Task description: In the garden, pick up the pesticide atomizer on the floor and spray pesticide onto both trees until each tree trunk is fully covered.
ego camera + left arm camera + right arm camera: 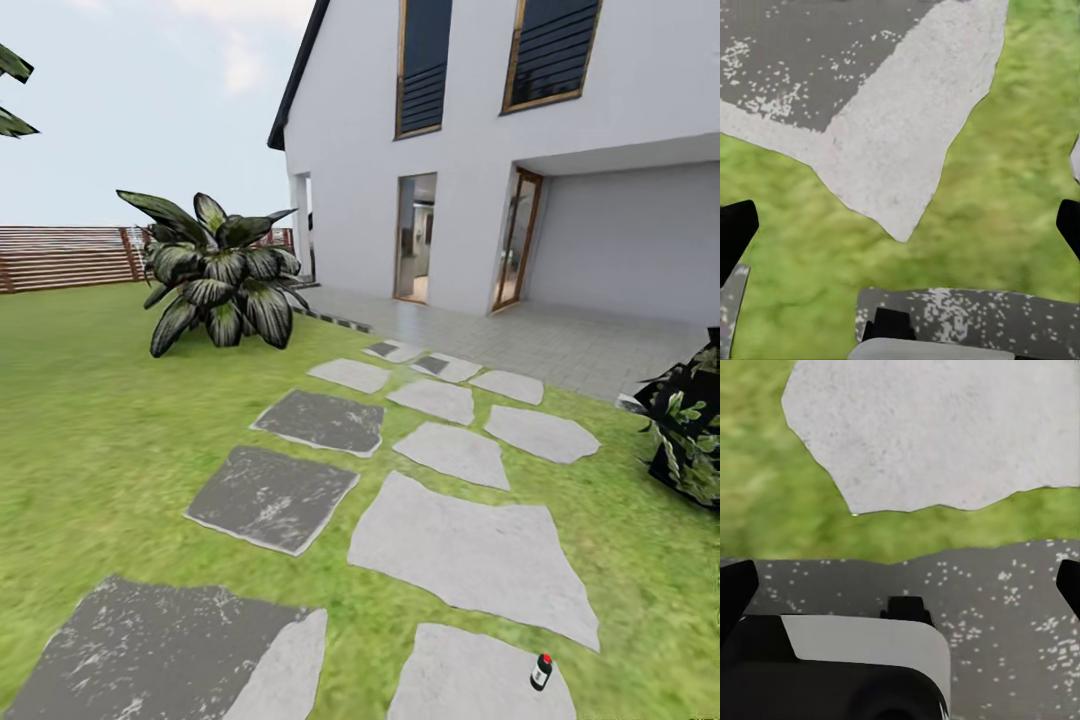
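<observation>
One pesticide atomizer [541, 671] stands upright on a stepping stone [480, 675], low on the right-arm side. Left end effector [900, 225] hangs wide over grass [1005, 195]. Right end effector [900, 585], wide too, is likely nearer.

White two-storey house [560, 150] with glass doors, broad-leafed dark plant [220, 280] on the grass, leafy shrub [690, 425] opposite

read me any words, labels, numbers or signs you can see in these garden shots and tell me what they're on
No readable text in any view.
Small black spray bottle with a red tip, standing on a pale grey stepping stone: any label is too small to read.
White house wall, its windows and doors: no sign or number.
Brown slatted wooden fence: no lettering.
</observation>
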